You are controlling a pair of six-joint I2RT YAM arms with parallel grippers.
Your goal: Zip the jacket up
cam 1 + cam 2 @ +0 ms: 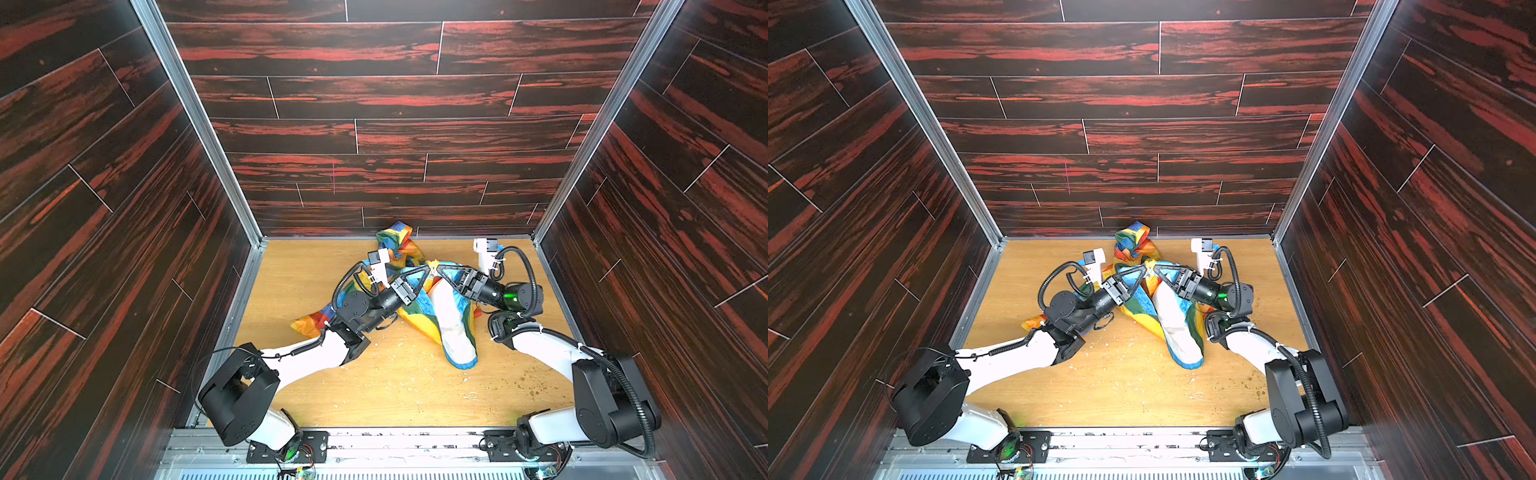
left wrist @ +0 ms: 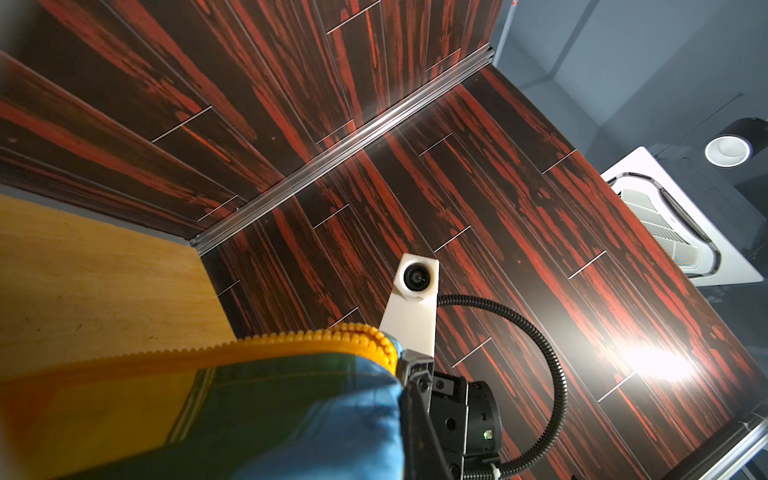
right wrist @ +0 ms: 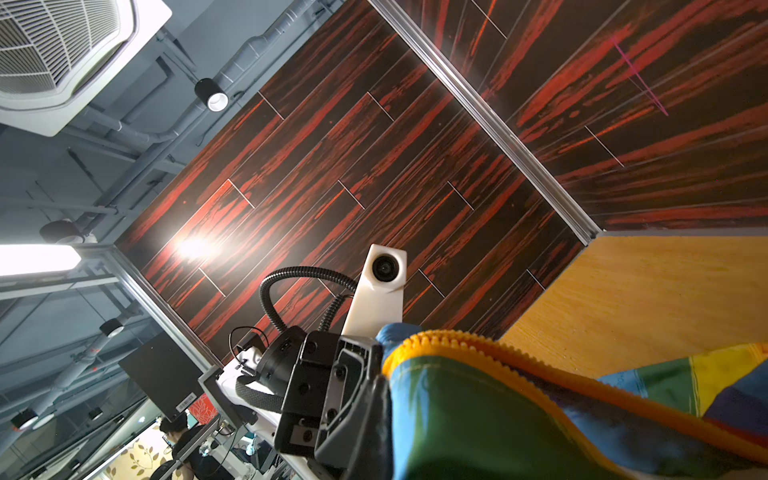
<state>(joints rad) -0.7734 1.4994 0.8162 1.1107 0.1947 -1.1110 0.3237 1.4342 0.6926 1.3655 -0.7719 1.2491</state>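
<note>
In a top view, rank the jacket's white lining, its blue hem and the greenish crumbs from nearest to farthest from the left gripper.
1. White lining, centre, beside the left gripper.
2. Blue hem, lining's front end.
3. Greenish crumbs, front right.

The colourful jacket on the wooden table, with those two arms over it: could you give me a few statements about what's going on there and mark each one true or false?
1. The shiny patchwork jacket lies crumpled on the light wooden table. True.
2. Its yellow toothed zipper is closed all the way. False: it is open, and the white lining shows.
3. The left end effector and the right end effector are both shut on the jacket, tips close together. True.
4. The table is spotless. False: small crumbs are scattered on it.
</note>
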